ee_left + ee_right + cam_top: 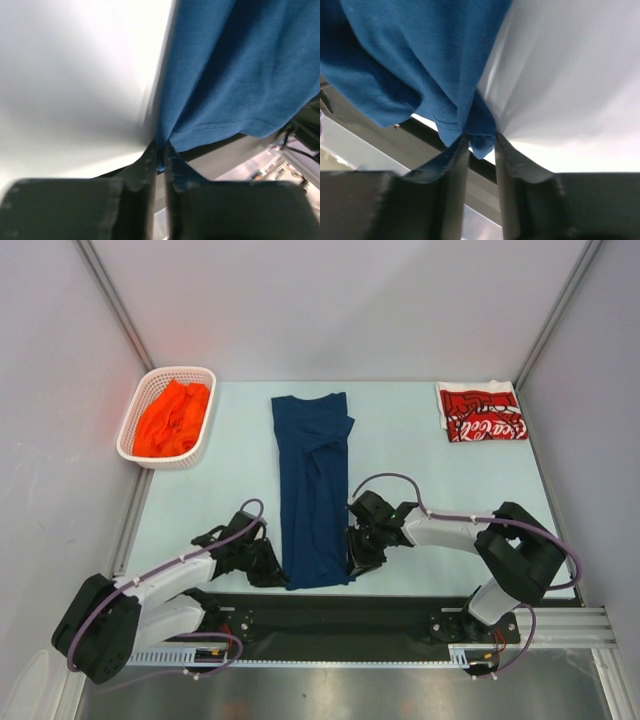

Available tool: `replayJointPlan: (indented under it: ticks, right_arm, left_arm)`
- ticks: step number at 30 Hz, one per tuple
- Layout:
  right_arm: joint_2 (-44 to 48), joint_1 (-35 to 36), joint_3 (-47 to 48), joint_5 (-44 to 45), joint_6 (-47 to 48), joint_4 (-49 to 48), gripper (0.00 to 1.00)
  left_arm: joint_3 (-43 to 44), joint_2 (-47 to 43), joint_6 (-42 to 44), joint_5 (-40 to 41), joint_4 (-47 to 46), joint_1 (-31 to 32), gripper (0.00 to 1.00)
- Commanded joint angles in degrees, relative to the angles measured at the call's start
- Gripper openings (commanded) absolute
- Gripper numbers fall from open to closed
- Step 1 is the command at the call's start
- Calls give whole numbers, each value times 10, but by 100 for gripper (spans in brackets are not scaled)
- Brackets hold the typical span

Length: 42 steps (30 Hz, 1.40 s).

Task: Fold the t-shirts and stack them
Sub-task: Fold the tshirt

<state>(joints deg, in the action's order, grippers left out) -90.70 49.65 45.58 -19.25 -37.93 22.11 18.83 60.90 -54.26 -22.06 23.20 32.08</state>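
Your two claws flank the near hem of the navy t-shirt (312, 490), a long strip on the worktop (420, 470) with its long axis running straight away from the arm bases. The left claw (268, 565) is clenched on the near-left corner, the right claw (358, 548) on the near-right. Any fold likely carries this hem toward the collar. The red t-shirt (482, 412) lies folded far right; the orange t-shirt (172, 418) fills the basket (135, 445).

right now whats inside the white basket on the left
A crumpled orange t-shirt fills the basket. Anything beneath it, including the basket floor, is covered from view.
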Motion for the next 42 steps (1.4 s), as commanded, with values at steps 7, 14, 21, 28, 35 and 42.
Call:
replayJointPlan:
  ticks: [7,14,21,28,35,42]
  right_arm:
    - [67,4,-37,63,-25,35,0]
    - [91,2,-95,45,-36,-10,5]
    - [84,36,-28,73,-8,51,47]
    - [96,91,2,70,-28,68,29]
    - [47,157,36,96,-40,53,18]
    - [8,171,72,192,-79,90,27]
  left_arm:
    - [-5,-128,-29,126,150,4,0]
    - [-43,-140,-36,84,121,4,0]
    - [-15,-91,-2,75,100,4,0]
    - [-6,-105,-3,82,104,4,0]
    - [-6,-88,7,77,97,4,0]
    - [-8,-98,7,79,104,4,0]
